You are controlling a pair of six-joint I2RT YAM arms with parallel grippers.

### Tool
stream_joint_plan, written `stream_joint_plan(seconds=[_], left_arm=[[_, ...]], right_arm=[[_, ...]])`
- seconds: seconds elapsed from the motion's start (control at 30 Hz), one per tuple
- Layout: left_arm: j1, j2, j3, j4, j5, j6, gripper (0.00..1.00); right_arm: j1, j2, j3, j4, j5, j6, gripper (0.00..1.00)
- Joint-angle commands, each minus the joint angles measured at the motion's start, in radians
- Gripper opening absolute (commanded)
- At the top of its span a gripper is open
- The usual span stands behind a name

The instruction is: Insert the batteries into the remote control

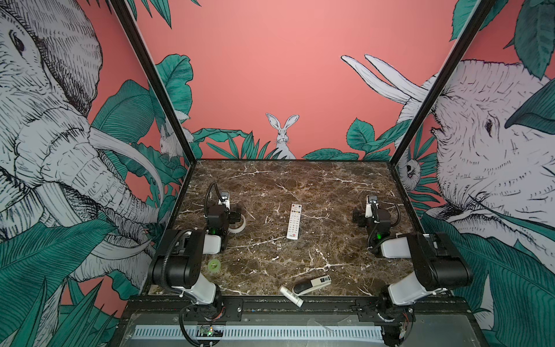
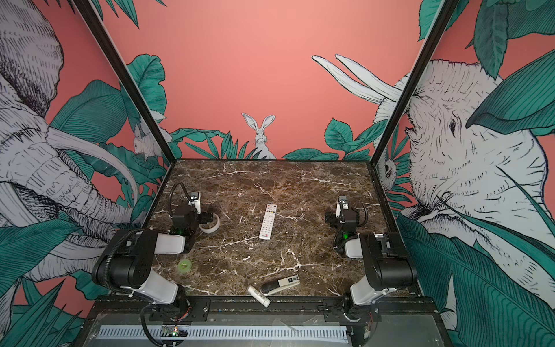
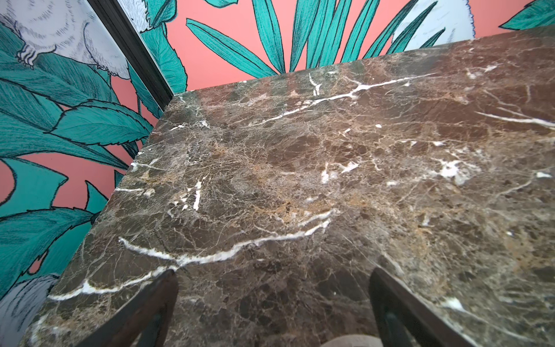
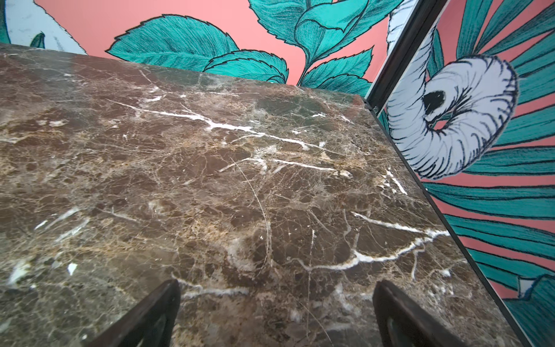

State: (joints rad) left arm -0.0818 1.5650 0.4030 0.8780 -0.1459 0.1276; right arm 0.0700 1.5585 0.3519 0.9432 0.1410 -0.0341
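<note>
Left wrist view: left end effector (image 3: 274, 275) spread over bench (image 3: 300, 180). Right wrist view: right end effector (image 4: 276, 284) spread over bench. Remote (image 1: 294, 221) (image 2: 268, 221) in both top views: flat mid-bench, buttons up, well apart from both.

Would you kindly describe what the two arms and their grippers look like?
Both the left arm and right arm have bulky black joint housings, rounded white links, ribbed black cable alongside and a small green light near the wrist. The left gripper and right gripper have dark, flat, tapering fingers.
</note>
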Motion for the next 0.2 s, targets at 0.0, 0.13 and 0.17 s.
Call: stream_joint_plan(seconds=[0.0, 0.13, 0.17], left_arm=[[0.003, -0.014, 0.000, 0.005, 0.009, -0.004, 1.00], [0.003, -0.014, 0.000, 0.004, 0.009, -0.004, 1.00], [0.003, -0.014, 0.000, 0.005, 0.009, -0.004, 1.00]], right_arm=[[-0.003, -0.010, 0.017, 0.008, -0.009, -0.006, 0.99], [-0.015, -0.009, 0.034, -0.022, -0.013, 0.009, 0.99], [-0.018, -0.011, 0.034, -0.023, -0.016, 0.010, 0.99]])
